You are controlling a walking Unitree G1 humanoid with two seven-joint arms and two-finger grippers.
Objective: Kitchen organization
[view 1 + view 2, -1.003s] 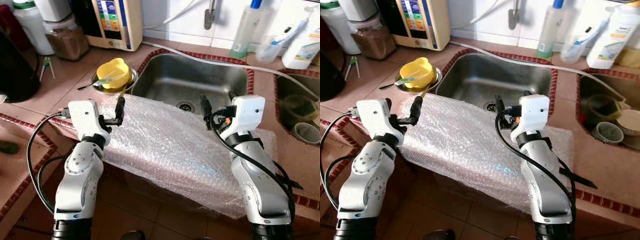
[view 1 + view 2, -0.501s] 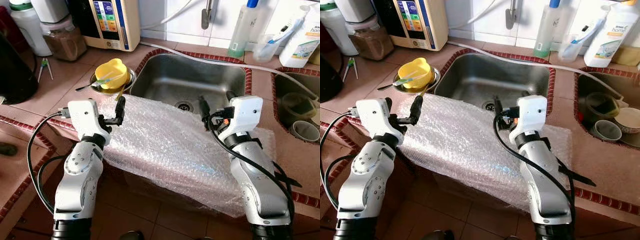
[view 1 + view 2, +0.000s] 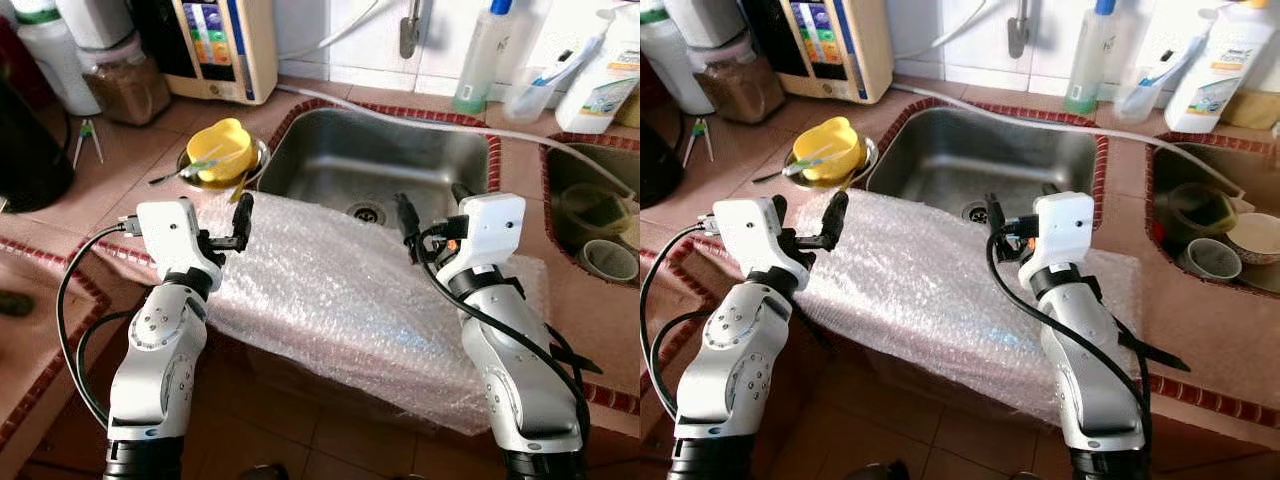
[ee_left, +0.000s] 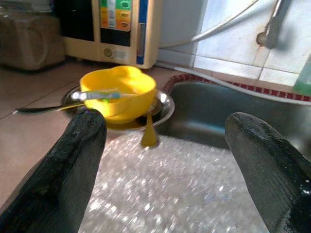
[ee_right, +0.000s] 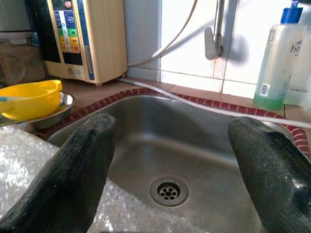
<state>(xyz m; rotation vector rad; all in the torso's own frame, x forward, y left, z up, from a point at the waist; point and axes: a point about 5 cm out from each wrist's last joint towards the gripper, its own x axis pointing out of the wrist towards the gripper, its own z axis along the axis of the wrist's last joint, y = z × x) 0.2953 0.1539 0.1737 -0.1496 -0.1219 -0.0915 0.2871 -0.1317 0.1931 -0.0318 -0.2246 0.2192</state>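
Both grippers, L (image 3: 241,212) & R (image 3: 432,215), hover w/ jaws spread over bubble wrap (image 3: 340,290) draped across worktop (image 3: 130,165) edge, by sink (image 3: 380,160); yellow bowl (image 3: 222,150) beyond.

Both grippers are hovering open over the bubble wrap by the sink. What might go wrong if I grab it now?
The bubble wrap overhangs the counter edge, so a one-sided pull may slide it to the floor. The left gripper is close to the yellow bowl and could knock it. The right gripper may drag the sheet into the sink.
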